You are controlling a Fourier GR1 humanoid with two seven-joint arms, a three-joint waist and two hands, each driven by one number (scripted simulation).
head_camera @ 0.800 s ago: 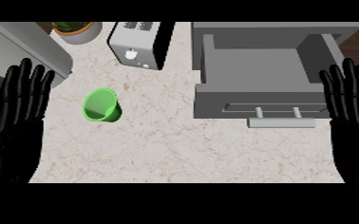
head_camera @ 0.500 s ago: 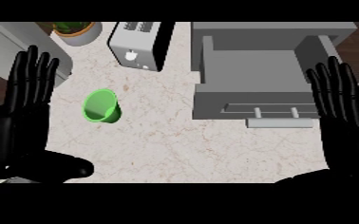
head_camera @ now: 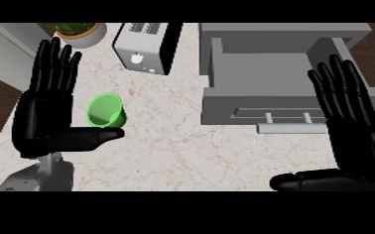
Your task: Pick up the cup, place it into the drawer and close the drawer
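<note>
Marbled counter (head_camera: 183, 144) fills our view, pale and veined, with a potted plant (head_camera: 79, 31) at the far left corner and a toaster (head_camera: 144, 47) standing just right of it. Starting at the left, our left hand (head_camera: 45, 111) is up over the counter with its fingers straight and spread and its thumb stretched out to the right; that thumb lies just below the cup (head_camera: 106, 111), seemingly very close to it, but nothing is curled round it. The cup, bright green, sits on the counter beside the palm, its open mouth tipped toward us, so we judge it not yet picked up. Further right, the drawer (head_camera: 264, 69) stands open, a grey box with nothing in it that we can see, its front and handle (head_camera: 291, 127) facing us. At the far right, our right hand (head_camera: 344, 109) shows near the drawer's right wall, fingers straight and fanned, thumb low along the bottom edge, holding nothing. As we read it, the task has barely begun: grasping the cup, carrying it across into the drawer, releasing it and pushing the drawer shut all remain.
</note>
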